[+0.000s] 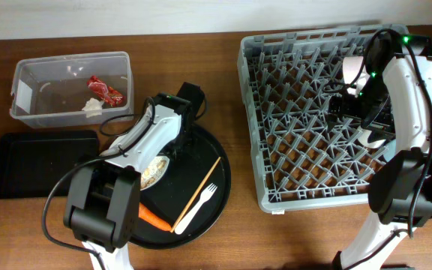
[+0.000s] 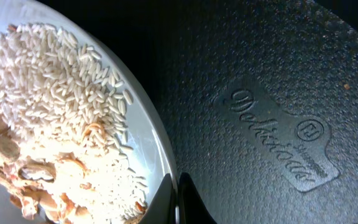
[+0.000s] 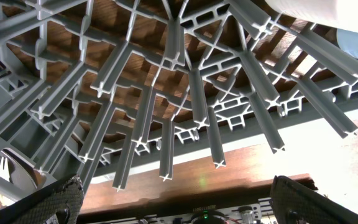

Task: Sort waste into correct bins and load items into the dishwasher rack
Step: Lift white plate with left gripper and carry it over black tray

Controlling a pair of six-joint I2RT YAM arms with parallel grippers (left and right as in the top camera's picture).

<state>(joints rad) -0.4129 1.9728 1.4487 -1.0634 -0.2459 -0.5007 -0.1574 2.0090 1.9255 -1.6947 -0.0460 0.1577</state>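
Overhead first, biggest down. Large square grey plastic dishwasher rack point(image 1: 250, 120) on the right is part loaded. A pale pinkish-white bowl point(image 1: 351, 71) sits at its far side, and a white piece point(image 1: 371, 139) nearer is half hidden by the right arm, so I can't tell what it is.

Large round black tray point(image 1: 223, 176) is in the middle, shallow black rectangular tray point(image 1: 40, 165) on the left with nothing visible in it, and clear plastic rectangular tub point(image 1: 58, 97) at far left.

On the round tray:
- white plate point(image 1: 156, 171)
- thin wooden stick point(image 1: 199, 189)
- white plastic fork point(image 1: 196, 206)
- orange carrot point(image 1: 154, 217)

In the tub: red wrapper point(image 1: 105, 90) and crumpled white paper bit point(image 1: 92, 106). The plate carries rice-like grains and beige nut-shell scraps point(image 2: 17, 168).

My read: wrapper and paper are sorted and some crockery is racked. Plate scraps, carrot, plate, fork and stick are pending.

Left gripper point(image 2: 177, 202) has its jaws pressed together right at the plate's rim. The rim is pinched. Right gripper point(image 3: 178, 183) has its jaws spread full with nothing between them, over the rack pegs.

Writing: the round tray has a raised script brand starting with D, plus a circled square mark. The rest isn't readable with confidence.
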